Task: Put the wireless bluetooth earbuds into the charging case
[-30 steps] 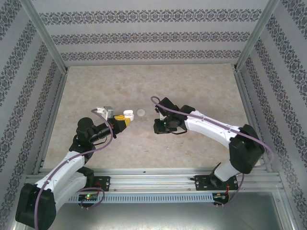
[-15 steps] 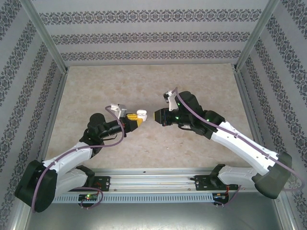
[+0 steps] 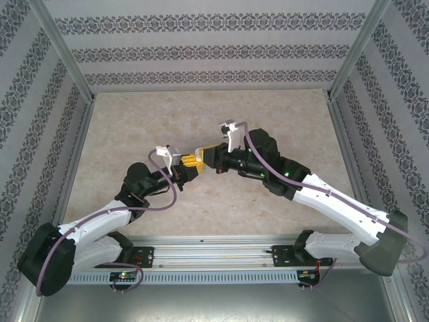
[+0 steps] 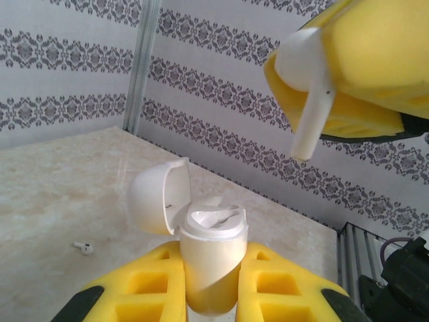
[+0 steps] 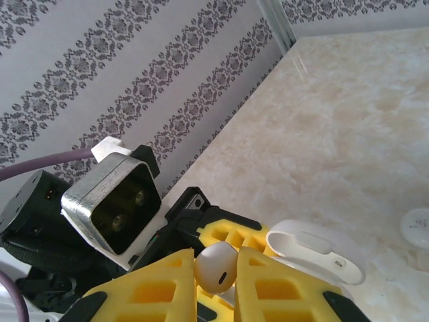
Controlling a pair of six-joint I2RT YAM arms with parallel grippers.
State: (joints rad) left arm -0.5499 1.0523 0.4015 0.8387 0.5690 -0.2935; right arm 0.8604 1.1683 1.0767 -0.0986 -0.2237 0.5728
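Grips lid-open charging case [image 4: 213, 231] in left gripper [image 4: 212, 278]. Pinches earbud [image 4: 305, 90] in right gripper [image 5: 218, 268] — at one o'clock of case. Notes second earbud [image 4: 82, 247] on table [image 4: 47, 194], nine o'clock.

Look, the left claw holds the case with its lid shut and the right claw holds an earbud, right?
No: the left wrist view shows the charging case lid open. The left claw holds it; the right claw holds an earbud.

Beige marbled table [image 3: 268, 114] ringed by damask-striped walls [image 3: 214, 40] and aluminium posts [image 3: 62, 50].
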